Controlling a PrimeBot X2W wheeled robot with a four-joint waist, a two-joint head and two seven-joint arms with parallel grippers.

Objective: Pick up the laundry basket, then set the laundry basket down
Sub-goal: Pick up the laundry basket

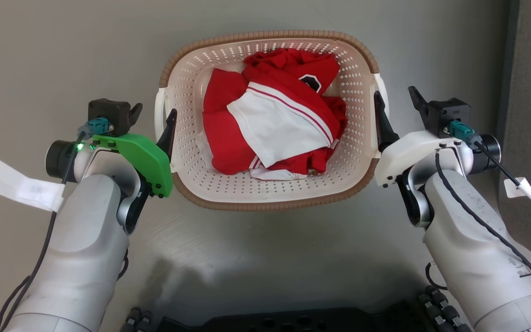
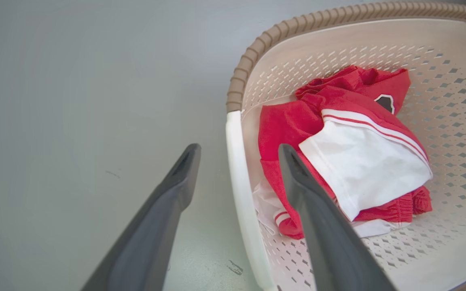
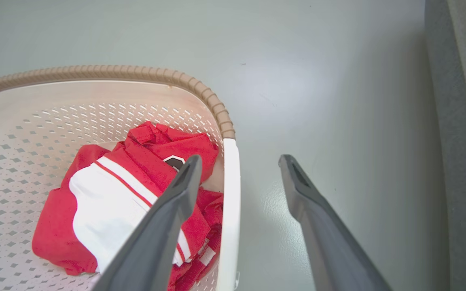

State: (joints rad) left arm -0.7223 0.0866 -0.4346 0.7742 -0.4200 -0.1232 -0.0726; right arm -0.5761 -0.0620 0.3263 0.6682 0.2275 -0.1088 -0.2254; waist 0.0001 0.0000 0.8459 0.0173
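The grey floor (image 1: 62,46) is carrying the laundry basket (image 1: 270,203), which is lying between the two pairs of fingers (image 2: 318,226) with red-and-white clothes (image 1: 270,124) inside. The left gripper (image 1: 155,110) and right gripper (image 1: 394,92) are each gaping wide astride a white handle (image 2: 237,169), their inner fingers hiding some cloth.

Bright, even light; sharp focus

Spread right tool (image 3: 240,160) straddles white handle (image 3: 230,210) of the laundry basket (image 3: 95,73).
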